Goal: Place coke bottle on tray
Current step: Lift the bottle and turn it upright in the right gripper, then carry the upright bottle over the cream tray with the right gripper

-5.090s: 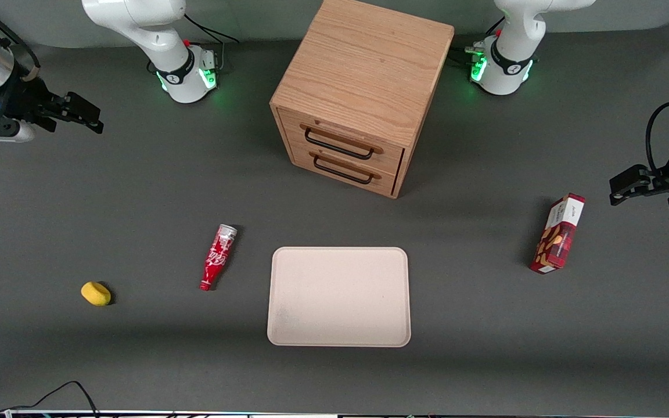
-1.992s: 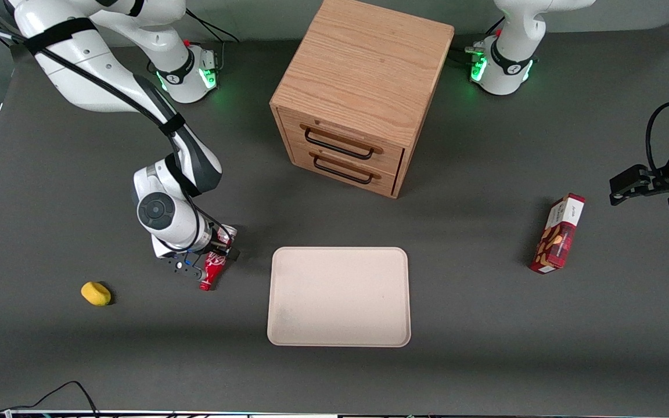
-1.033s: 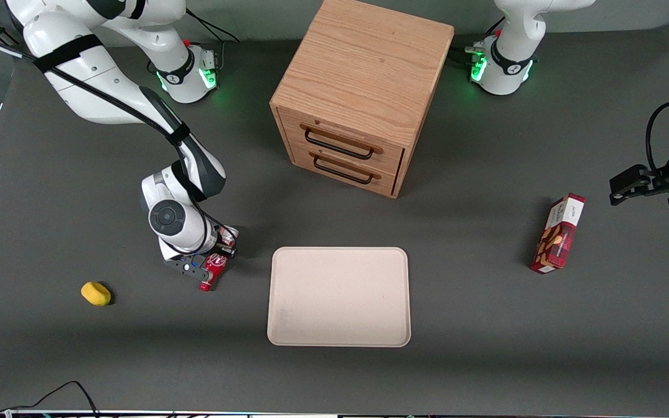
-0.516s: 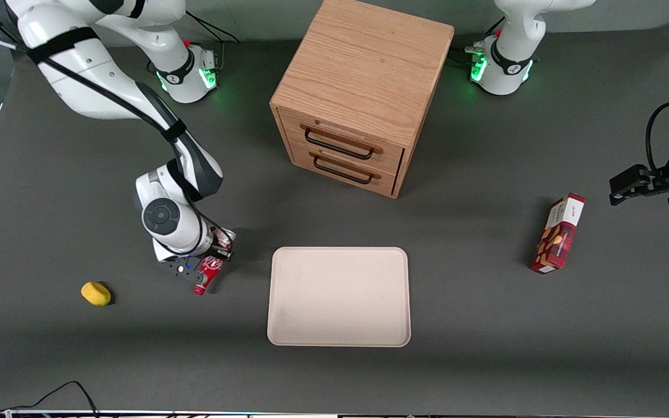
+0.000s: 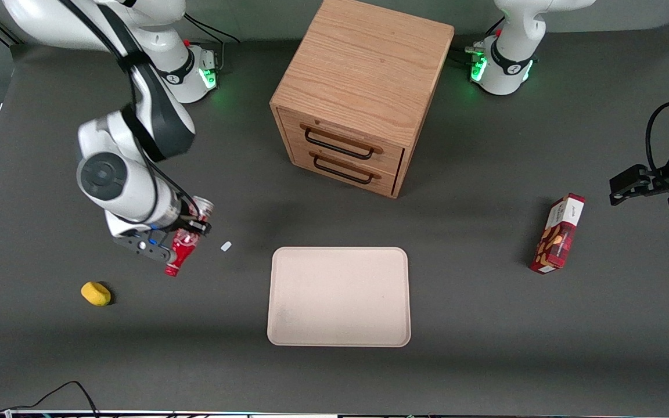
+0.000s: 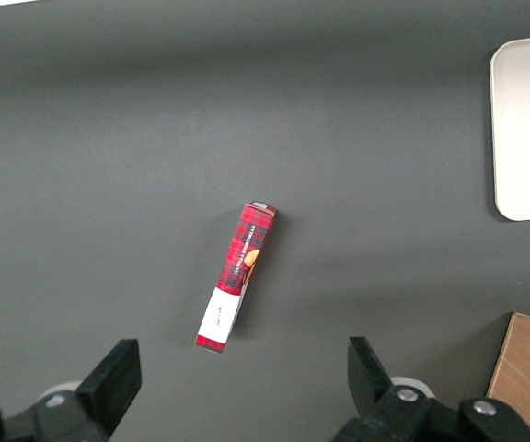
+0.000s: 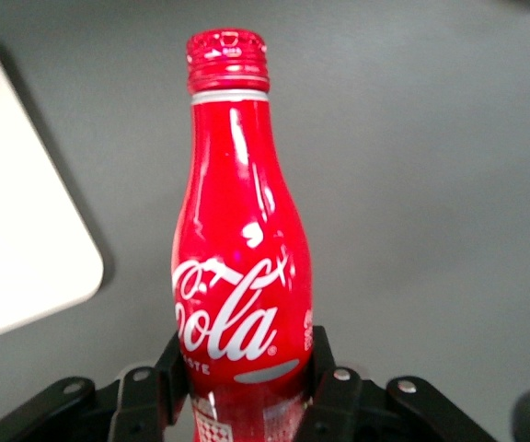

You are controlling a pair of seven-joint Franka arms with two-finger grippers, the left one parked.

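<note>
My right gripper point(image 5: 182, 237) is shut on the red coke bottle point(image 5: 180, 251) and holds it above the table, toward the working arm's end, its capped neck pointing toward the front camera. In the right wrist view the bottle point(image 7: 240, 267) sits between the two black fingers point(image 7: 167, 373), which press on its lower body; the gripper point(image 7: 242, 387) grips both sides. The cream tray point(image 5: 339, 296) lies flat in the middle of the table, nearer the camera than the cabinet; its corner also shows in the right wrist view point(image 7: 21, 249).
A wooden two-drawer cabinet point(image 5: 363, 93) stands farther from the camera than the tray. A yellow lump point(image 5: 96, 293) lies near the working arm's end. A small white scrap point(image 5: 226, 246) lies where the bottle lay. A red snack box point(image 5: 558, 233) stands toward the parked arm's end.
The gripper came down onto the lying bottle, shut on it, and has now lifted it up and away from the tray. A white scrap shows on the table.
</note>
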